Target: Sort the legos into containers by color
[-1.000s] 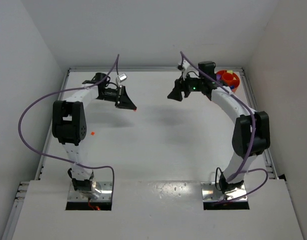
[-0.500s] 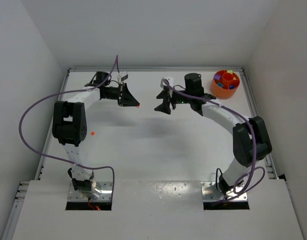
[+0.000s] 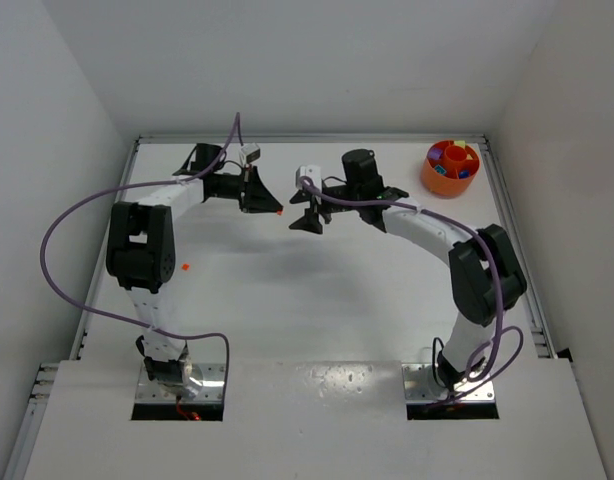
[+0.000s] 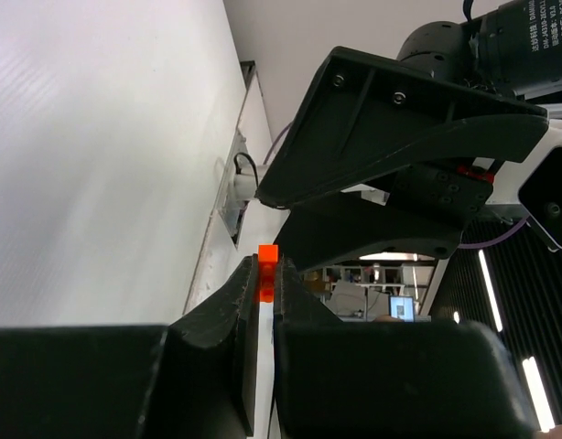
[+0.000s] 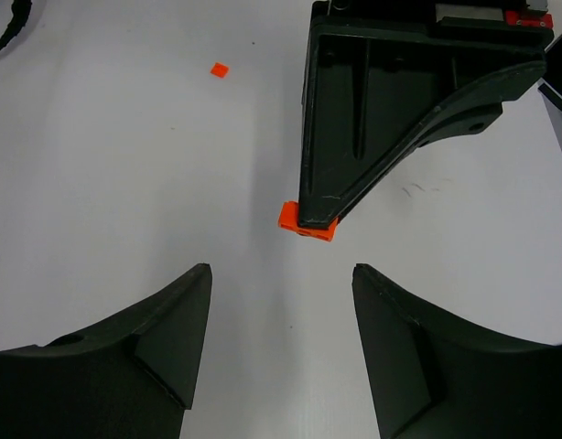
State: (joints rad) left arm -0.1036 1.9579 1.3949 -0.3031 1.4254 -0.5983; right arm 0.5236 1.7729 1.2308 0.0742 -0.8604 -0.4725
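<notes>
Lining up tip to tip: left gripper (image 3: 273, 209) and right gripper (image 5: 281, 272).
Left gripper is pinching an orange brick (image 5: 307, 222); it is sitting straight ahead of the right gripper's open jaws.

left fingers (image 3: 259, 200): pinching orange-red lego (image 3: 278, 212) | right fingers (image 3: 299, 224): just beside, facing | orange bowl (image 3: 446, 187): far-right corner

Orange lego (image 5: 292, 219) pinched aloft; second lego (image 5: 220, 69) lies loose.
</notes>
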